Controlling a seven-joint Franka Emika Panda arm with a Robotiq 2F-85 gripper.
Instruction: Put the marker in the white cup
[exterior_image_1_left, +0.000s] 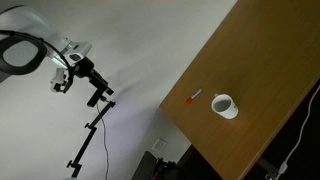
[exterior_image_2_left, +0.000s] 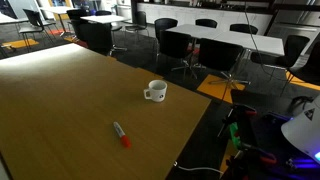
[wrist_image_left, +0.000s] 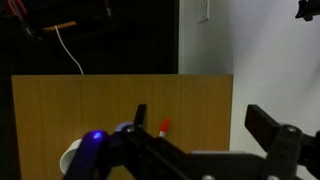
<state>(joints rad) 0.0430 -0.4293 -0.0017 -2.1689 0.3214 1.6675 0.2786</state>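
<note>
The marker (exterior_image_1_left: 194, 97) lies flat on the wooden table (exterior_image_1_left: 250, 60) near its edge, pale body with a red-orange end. It also shows in an exterior view (exterior_image_2_left: 120, 133). The white cup (exterior_image_1_left: 224, 105) stands upright close beside it, and appears in an exterior view (exterior_image_2_left: 154, 92) too. My gripper (exterior_image_1_left: 99, 90) hangs in the air well off the table, far from both. In the wrist view the gripper (wrist_image_left: 200, 115) is open and empty. Only the marker's red end (wrist_image_left: 164, 126) shows between its fingers, far below. The cup's rim (wrist_image_left: 72, 160) peeks out at the lower left.
The table (exterior_image_2_left: 60, 100) has a drop-off edge close to the marker and cup. A black stand (exterior_image_1_left: 88, 135) rises below the gripper. Office chairs and tables (exterior_image_2_left: 200, 45) fill the room beyond. Cables (exterior_image_2_left: 240, 140) lie on the floor by the table edge.
</note>
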